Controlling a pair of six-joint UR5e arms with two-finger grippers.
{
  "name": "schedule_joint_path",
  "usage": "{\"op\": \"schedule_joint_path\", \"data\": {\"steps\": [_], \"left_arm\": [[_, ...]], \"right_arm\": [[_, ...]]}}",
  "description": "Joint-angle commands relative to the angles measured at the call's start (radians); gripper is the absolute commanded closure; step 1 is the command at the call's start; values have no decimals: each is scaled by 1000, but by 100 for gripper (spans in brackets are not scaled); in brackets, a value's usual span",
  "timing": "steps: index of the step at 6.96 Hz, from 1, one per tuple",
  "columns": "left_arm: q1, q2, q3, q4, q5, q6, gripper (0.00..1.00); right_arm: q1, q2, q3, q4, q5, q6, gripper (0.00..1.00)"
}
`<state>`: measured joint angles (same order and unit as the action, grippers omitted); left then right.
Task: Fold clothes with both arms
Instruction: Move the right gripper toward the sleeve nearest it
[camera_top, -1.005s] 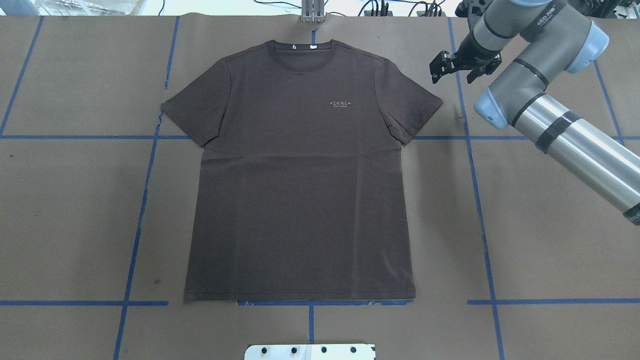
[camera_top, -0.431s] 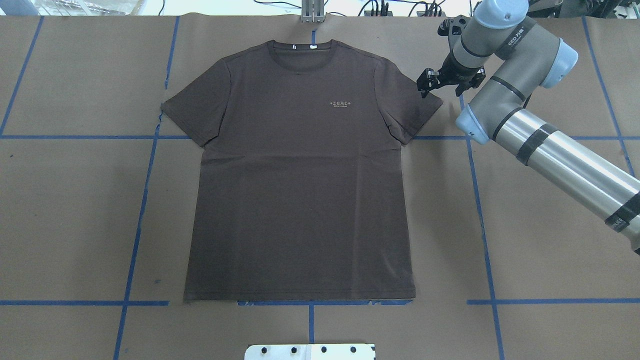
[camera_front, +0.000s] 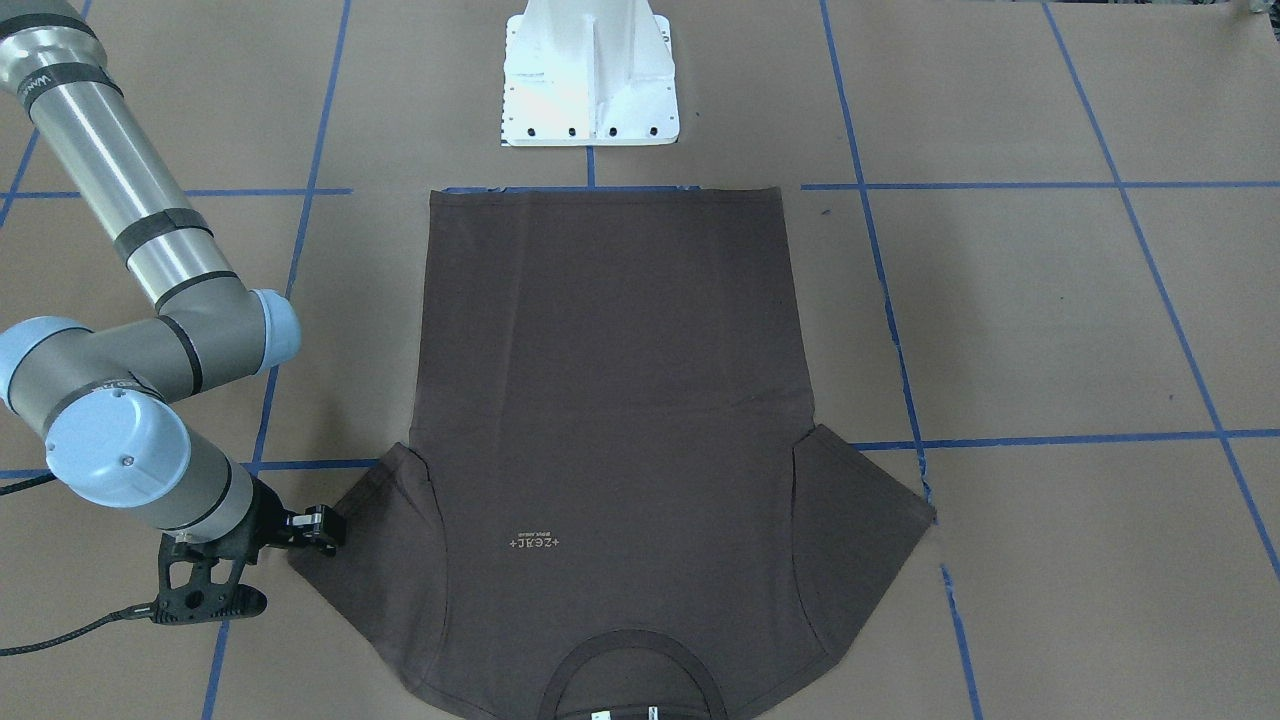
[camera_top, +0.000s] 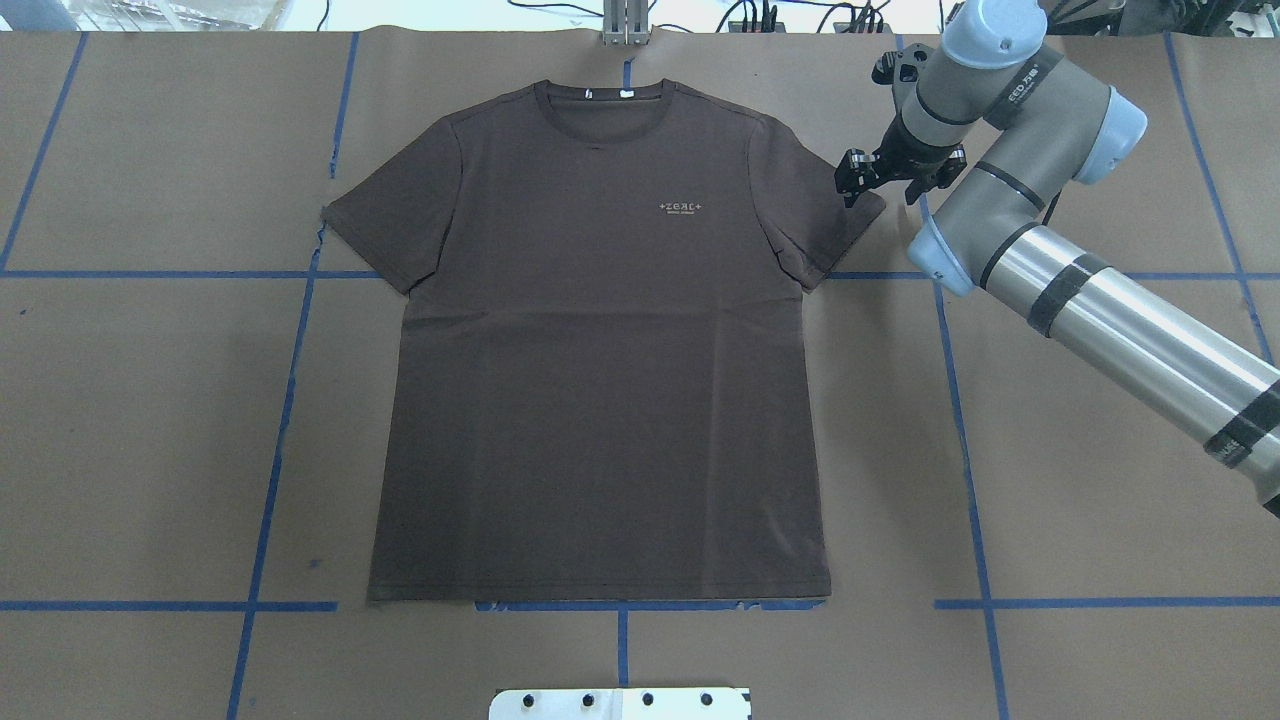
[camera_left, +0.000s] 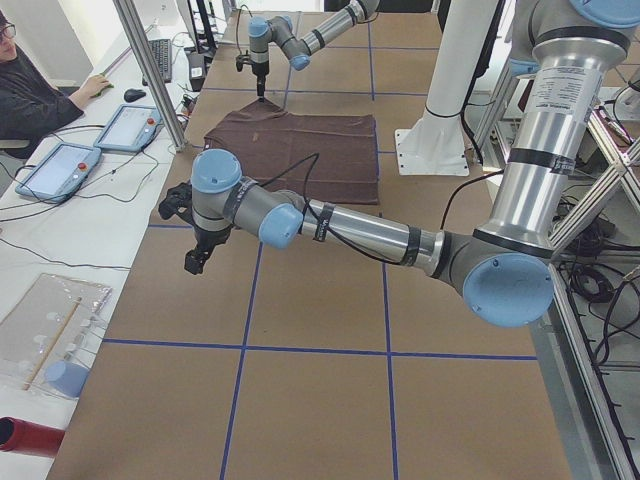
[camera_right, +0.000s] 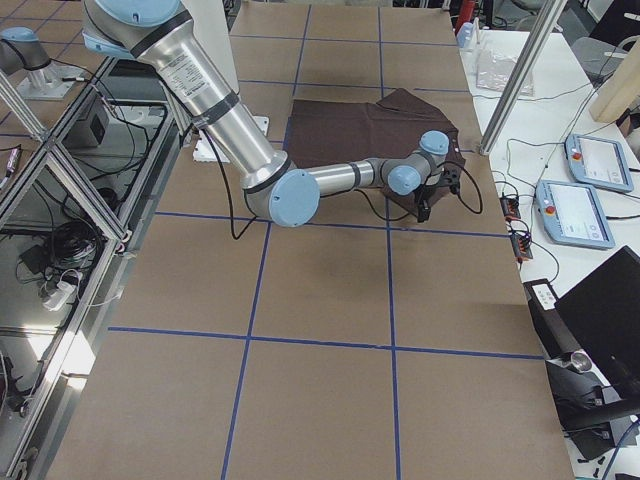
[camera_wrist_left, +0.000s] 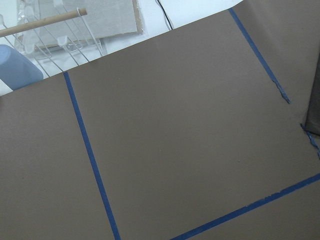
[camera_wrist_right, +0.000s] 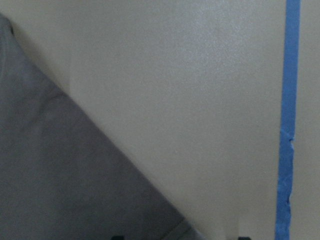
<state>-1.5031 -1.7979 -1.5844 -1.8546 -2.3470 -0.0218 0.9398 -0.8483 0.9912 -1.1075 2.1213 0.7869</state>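
A dark brown T-shirt (camera_top: 600, 350) lies flat and face up on the paper-covered worktop (camera_top: 1100, 500). Its collar (camera_top: 600, 110) points away from the robot and its hem runs along a blue tape line (camera_top: 150, 606) near the white base (camera_top: 620, 703). The right claw (camera_top: 881, 192) hangs at the outer corner of the sleeve (camera_top: 835, 215) on the robot's right, with its fingers spread. One finger is over the cloth's edge and the other over bare paper, and the wrist camera shows the sleeve's edge running slantwise between the two tips. Whether the claw touches the cloth cannot be told. The left claw (camera_left: 193, 262) hangs over bare worktop well apart from the shirt, out beyond the opposite sleeve (camera_top: 385, 235). Whether it is spread or pressed together cannot be told.
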Motion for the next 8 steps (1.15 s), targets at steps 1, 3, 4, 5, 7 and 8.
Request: {"op": "schedule_joint_path", "data": {"steps": [1,3,4,5,7,8], "left_arm": [[0,0,0,0,0,0,0],[1,0,0,0,0,-1,0],[1,-1,1,0,0,-1,0],[1,-1,1,0,0,-1,0],[1,-3,3,0,0,-1,0],[1,-2,3,0,0,-1,0]], "right_arm": [[-2,2,-2,0,2,0,77],[-6,2,-6,0,2,-3,100],[-6,3,-6,0,2,-3,100],[-6,14,-6,0,0,-2,100],[-6,18,-5,0,0,-2,100],[-4,44,-5,0,0,6,100]]}}
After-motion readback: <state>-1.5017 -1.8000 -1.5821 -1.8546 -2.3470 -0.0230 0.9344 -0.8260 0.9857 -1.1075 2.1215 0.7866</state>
